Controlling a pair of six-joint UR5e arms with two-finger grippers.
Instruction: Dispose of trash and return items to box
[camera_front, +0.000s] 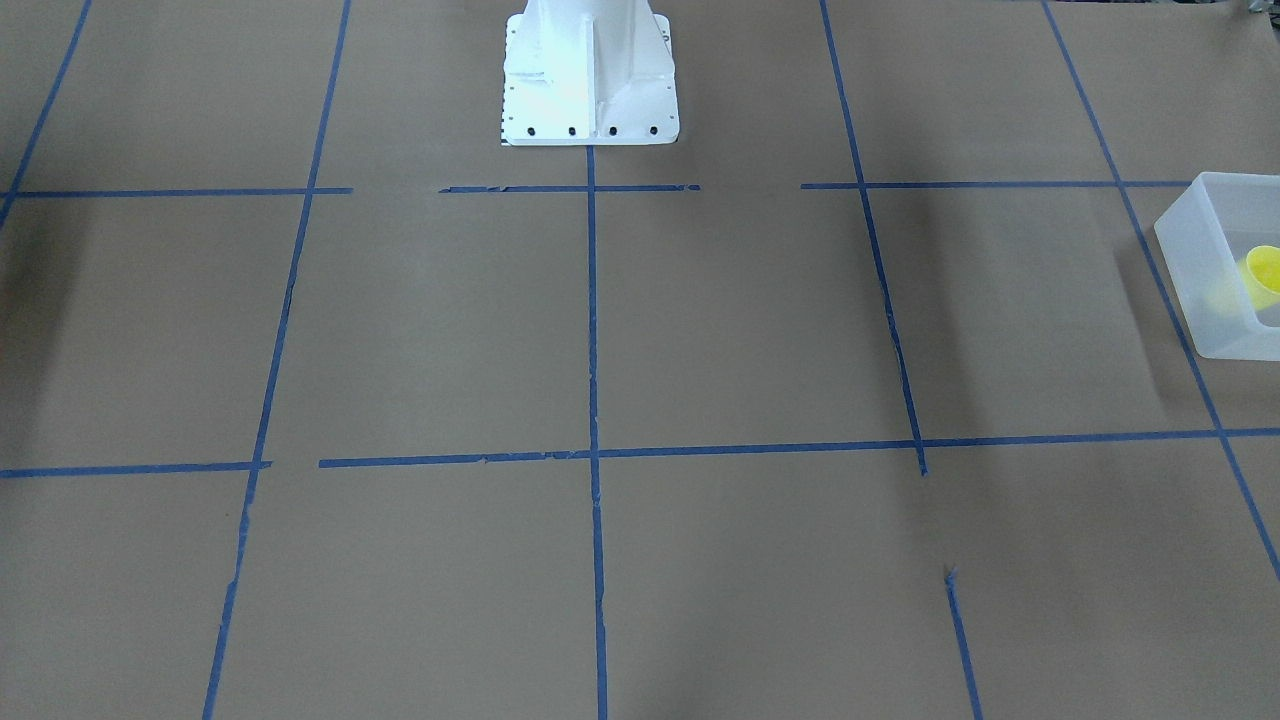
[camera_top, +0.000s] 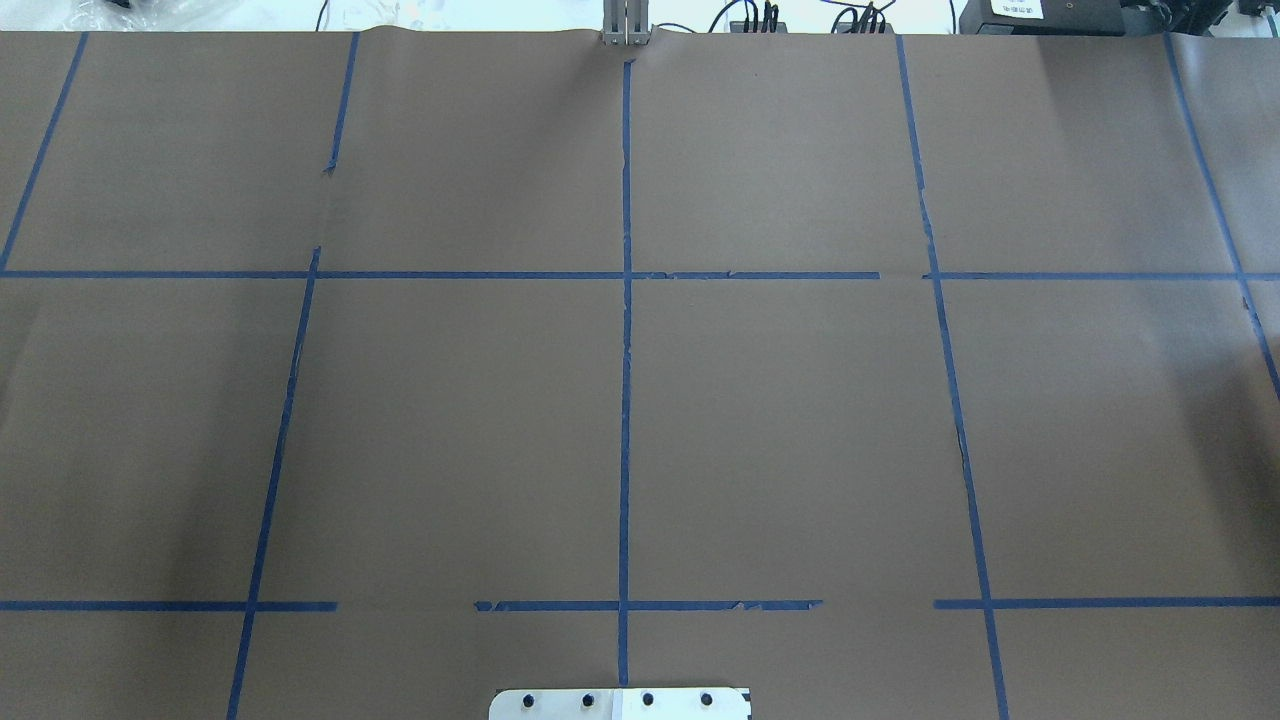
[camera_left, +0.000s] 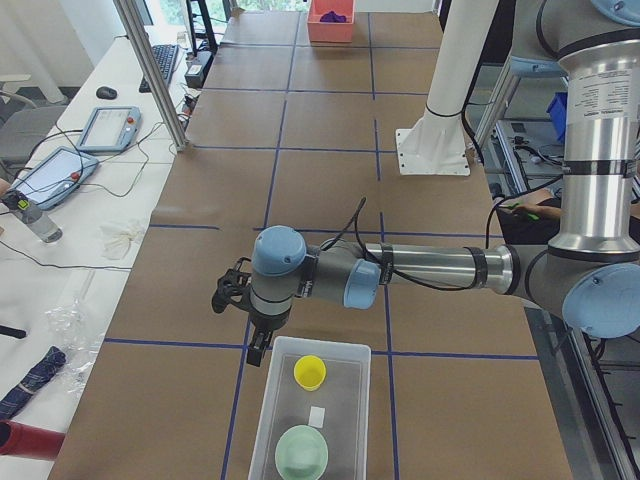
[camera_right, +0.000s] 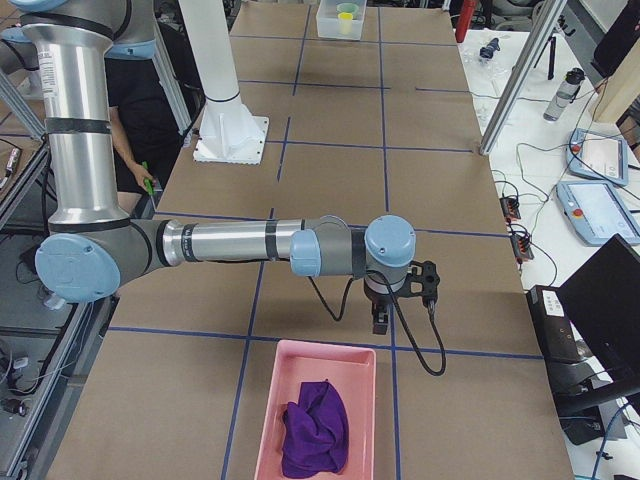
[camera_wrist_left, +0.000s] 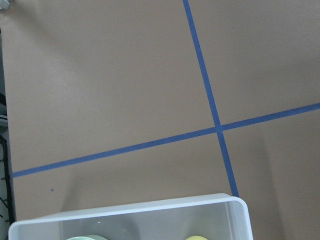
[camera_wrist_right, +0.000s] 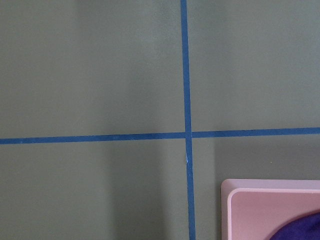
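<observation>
While cup, bowl sit in box, cloth's in pink tray.

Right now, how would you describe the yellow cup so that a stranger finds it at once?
At the table end on the robot's left stands a translucent white bin. The yellow cup sits inside it, at the end nearer the left arm. It is the only yellow thing there, narrower than the pale green bowl at the other end.

Table cover matt brown paper; box frosted plastic; cup smooth yellow plastic; my left forearm brushed metal.
</observation>
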